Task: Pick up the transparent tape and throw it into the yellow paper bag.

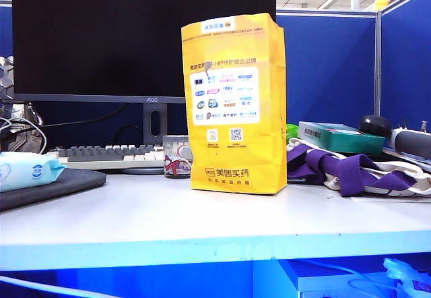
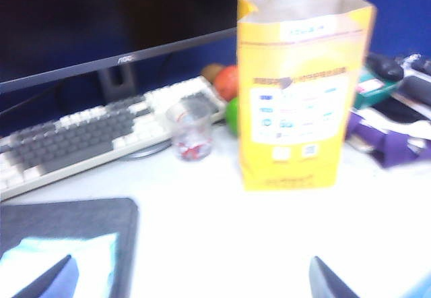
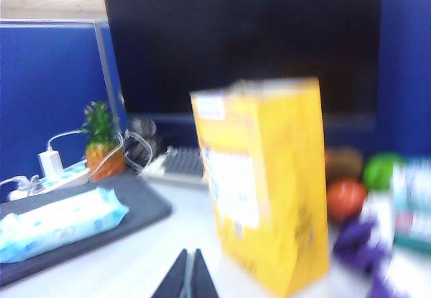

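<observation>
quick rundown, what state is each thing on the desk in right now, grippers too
yellow paper bag: upright, top open
glass cup: upright beside the bag
wet wipes pack: lying flat on the dark mat
monitor: screen dark
left gripper: open, empty
right gripper: shut, empty
transparent tape: not visible in any view

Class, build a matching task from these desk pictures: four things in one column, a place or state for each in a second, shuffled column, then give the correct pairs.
Column one
1. yellow paper bag
2. glass cup
3. left gripper
4. right gripper

Column two
A. shut, on the near side of the bag
B. standing upright, top open
C. open, close to the dark mat
D. in front of the keyboard, beside the bag

Pairs: 1-B, 2-D, 3-C, 4-A
</observation>
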